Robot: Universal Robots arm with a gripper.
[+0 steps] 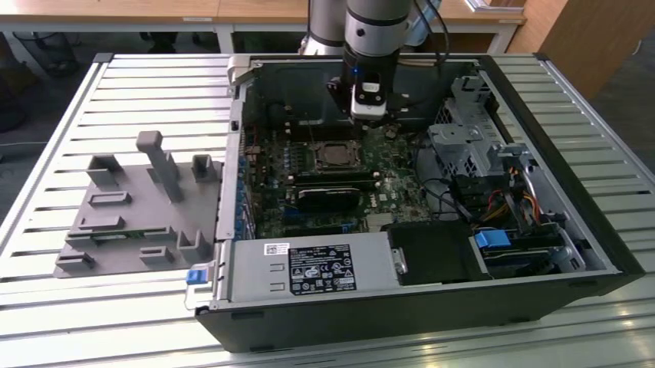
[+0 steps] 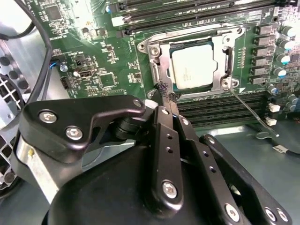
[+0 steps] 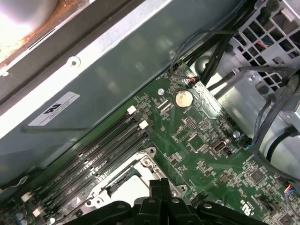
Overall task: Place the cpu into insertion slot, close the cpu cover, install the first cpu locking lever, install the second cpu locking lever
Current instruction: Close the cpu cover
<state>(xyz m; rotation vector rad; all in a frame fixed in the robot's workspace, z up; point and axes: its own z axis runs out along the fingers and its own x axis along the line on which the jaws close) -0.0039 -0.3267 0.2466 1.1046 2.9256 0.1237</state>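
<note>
Second wrist view gives us the best look: the flat square silver-grey cpu [image 2: 192, 65] is sitting down in the dark square insertion slot [image 2: 167, 65] on the green motherboard [image 2: 103, 56]. The thin silver metal cpu cover [image 2: 187, 37] lies flat around it, with the chip's face showing through its window. A thin wire locking lever [image 2: 246, 105] runs slantwise from the cover's corner out over the long black memory slots [image 2: 215, 105]; we can't tell if it's hooked. The black tool [image 2: 165, 91] has its fingers pinched together with nothing between them that we can see, tips just beside a corner of the cover. In the exterior view it hangs inside the open black computer case [image 1: 409, 322]. That case lies on the slatted metal tabletop [image 1: 123, 92], toward the edge on the exterior view's right, and a grey plastic fixture [image 1: 133, 207] sits near the opposite edge.
</note>
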